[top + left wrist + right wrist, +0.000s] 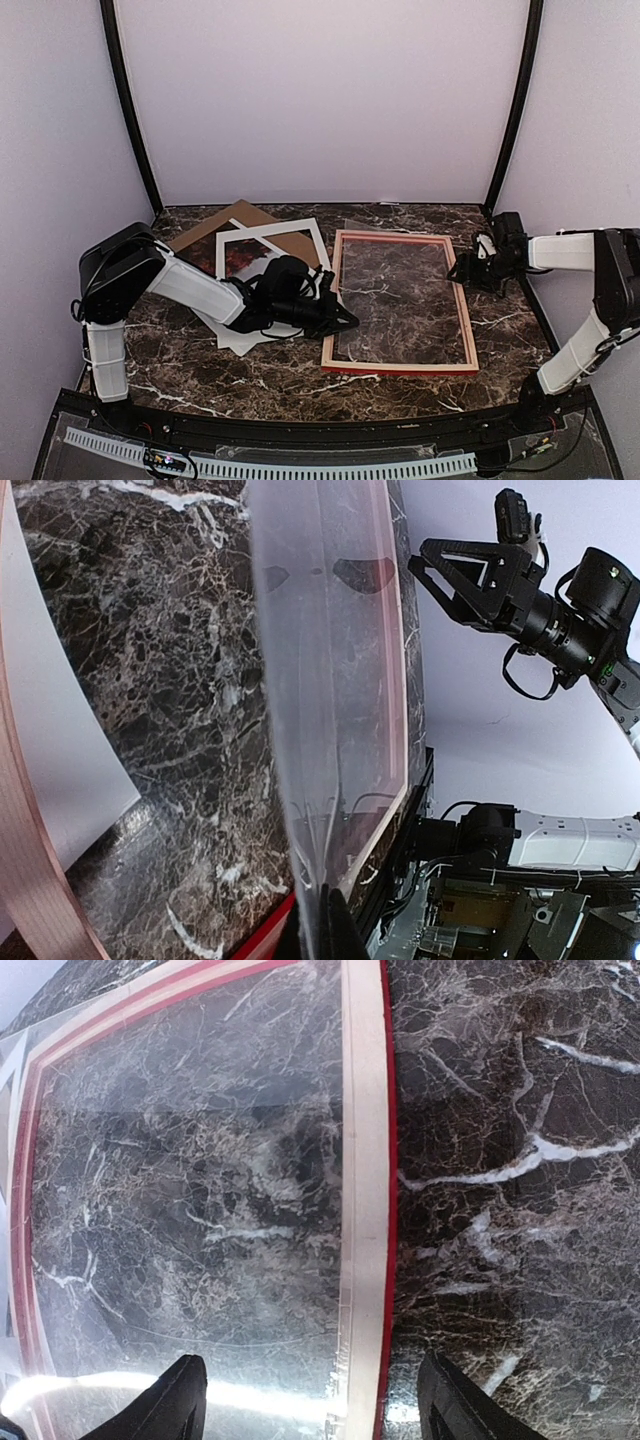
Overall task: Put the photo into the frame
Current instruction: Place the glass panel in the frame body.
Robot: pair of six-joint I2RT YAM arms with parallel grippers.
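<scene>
1. The frame (400,368) lies flat on the tabletop (250,385), centre-right, with its pale wood side up and a red edge showing at the outer rim.
2. A clear pane (400,300) sits over the frame opening, and the marble shows through it. Its far edge sticks out past the frame's far rail.
3. The left jaws are at the frame's left rail, near the near-left corner. They are pinched tight on the thin edge of the clear pane (320,680). In the left wrist view the pane runs straight out from the fingertips (335,935).
4. The right jaws hang over the frame's right rail (365,1210), spread wide and holding nothing. In the right wrist view the rail lies between the two fingertips (185,1400). Whether they touch it, I cannot tell.
5. The photo (240,258) lies left of the frame under the white mat (290,230). Its reddish-brown print shows through the mat window, partly hidden by the left arm.
6. The photo is outside the frame and in neither jaws. It is behind and left of the left jaws and well apart from the right jaws.
7. The brown backing board (235,215) lies under the mat, with a corner poking out toward the back wall.
</scene>
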